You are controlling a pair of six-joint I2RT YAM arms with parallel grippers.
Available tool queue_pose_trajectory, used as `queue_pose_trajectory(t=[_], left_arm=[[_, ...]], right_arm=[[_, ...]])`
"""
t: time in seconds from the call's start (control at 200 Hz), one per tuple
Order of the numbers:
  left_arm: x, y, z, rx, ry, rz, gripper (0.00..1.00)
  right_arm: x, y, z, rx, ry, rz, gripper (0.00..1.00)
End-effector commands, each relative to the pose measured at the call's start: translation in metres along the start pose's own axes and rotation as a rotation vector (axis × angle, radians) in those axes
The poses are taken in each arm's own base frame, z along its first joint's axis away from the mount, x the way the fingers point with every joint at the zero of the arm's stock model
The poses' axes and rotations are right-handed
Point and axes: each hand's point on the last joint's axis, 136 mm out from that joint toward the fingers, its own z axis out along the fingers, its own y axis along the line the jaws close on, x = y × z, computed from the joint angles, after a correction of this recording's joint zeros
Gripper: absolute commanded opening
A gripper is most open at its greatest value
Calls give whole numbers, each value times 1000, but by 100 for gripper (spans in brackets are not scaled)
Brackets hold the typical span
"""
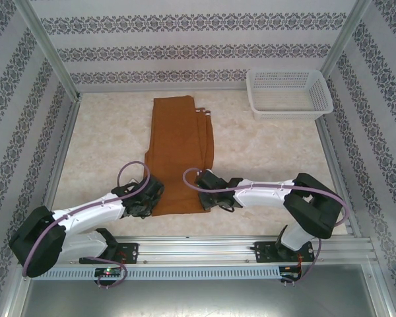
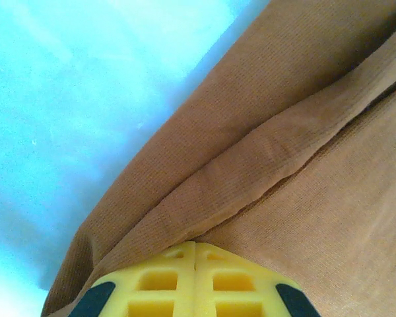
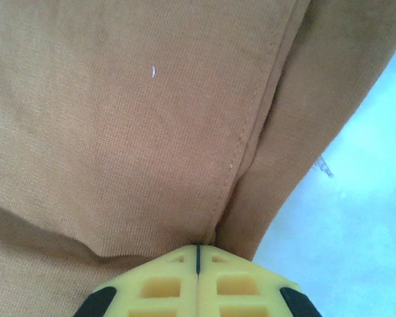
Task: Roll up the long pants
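Observation:
The long pants lie flat on the table, rust-brown and folded lengthwise, with the waist at the far end and the leg ends toward me. My left gripper sits at the near left corner of the leg ends. In the left wrist view its yellow jaws are shut on a fold of the brown cloth. My right gripper sits at the near right corner. In the right wrist view its jaws are shut on the fabric at a stitched seam.
A white plastic basket stands at the far right corner of the pale marble-patterned table. Patterned walls and metal posts enclose the table on three sides. A metal rail runs along the near edge by the arm bases.

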Motion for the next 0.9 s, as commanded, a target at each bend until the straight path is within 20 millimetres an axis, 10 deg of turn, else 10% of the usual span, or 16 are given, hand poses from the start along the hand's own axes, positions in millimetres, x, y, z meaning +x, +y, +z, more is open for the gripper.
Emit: queue_pose_trajectory(t=[0.0,0.14,0.28,0.52,0.899], left_arm=[[-13,37,1,-136,-87,41,0],[-26,2,-21,-67,-132,81,4],[-38,-37,-55,-19,-162,124,99],[-64,-76,-108,60,-257,175,100],[-112,-59,-143,84,-424,54,100]], right_arm=[[22,-18,15,68,85,19,0],[-5,2,-9,63,48,-77,17],[-28,27,-48,58,22,-214,57],[-41,63,-103,40,-41,-452,65],[11,71,-71,218,-41,-919,70]])
